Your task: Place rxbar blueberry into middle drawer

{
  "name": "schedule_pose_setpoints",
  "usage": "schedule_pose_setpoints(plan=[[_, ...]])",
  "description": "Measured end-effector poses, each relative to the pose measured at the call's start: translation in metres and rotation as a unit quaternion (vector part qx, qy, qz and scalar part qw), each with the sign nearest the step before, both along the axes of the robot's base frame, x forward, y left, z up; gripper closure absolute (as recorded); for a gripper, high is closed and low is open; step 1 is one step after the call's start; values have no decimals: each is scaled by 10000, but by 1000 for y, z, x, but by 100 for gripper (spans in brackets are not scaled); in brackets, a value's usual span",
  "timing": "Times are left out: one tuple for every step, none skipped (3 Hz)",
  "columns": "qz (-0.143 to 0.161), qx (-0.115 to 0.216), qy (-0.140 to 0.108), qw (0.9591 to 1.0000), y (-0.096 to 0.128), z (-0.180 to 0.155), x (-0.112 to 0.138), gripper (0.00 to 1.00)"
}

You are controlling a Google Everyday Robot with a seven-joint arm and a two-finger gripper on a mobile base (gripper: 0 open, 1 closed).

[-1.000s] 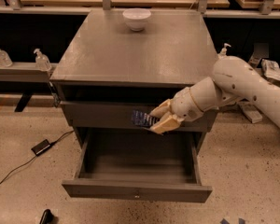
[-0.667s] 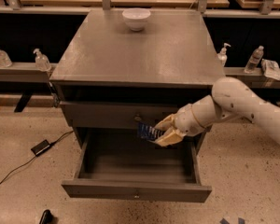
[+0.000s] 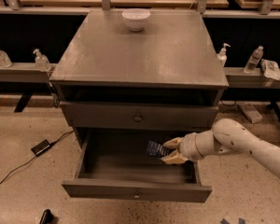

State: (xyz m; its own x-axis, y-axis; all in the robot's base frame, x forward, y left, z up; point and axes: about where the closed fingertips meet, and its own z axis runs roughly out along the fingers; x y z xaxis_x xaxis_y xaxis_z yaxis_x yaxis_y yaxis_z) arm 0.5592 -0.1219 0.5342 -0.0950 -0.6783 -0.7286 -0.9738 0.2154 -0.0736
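We see the small navy-blue wrapped bar (image 3: 156, 149), tilted, pinched by the tan two-finger gripper (image 3: 170, 151) over the right half of the open shallow grey drawer (image 3: 135, 191).

End effector (image 3: 168, 151) over open middle drawer (image 3: 135, 189), right side, clamped on blue bar (image 3: 155, 149); bar tilted, pointing left. White bowl (image 3: 136, 19) at back of desk (image 3: 140, 59).
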Motion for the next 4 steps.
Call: schedule_pose_setpoints(plan=[[-50, 7, -40, 10000, -1, -4, 2, 100], [-44, 33, -70, 10000, 10, -27, 17, 100], [-42, 62, -71, 9999, 24, -61, 42, 100], [-133, -125, -97, 9998, 37, -81, 63, 78]])
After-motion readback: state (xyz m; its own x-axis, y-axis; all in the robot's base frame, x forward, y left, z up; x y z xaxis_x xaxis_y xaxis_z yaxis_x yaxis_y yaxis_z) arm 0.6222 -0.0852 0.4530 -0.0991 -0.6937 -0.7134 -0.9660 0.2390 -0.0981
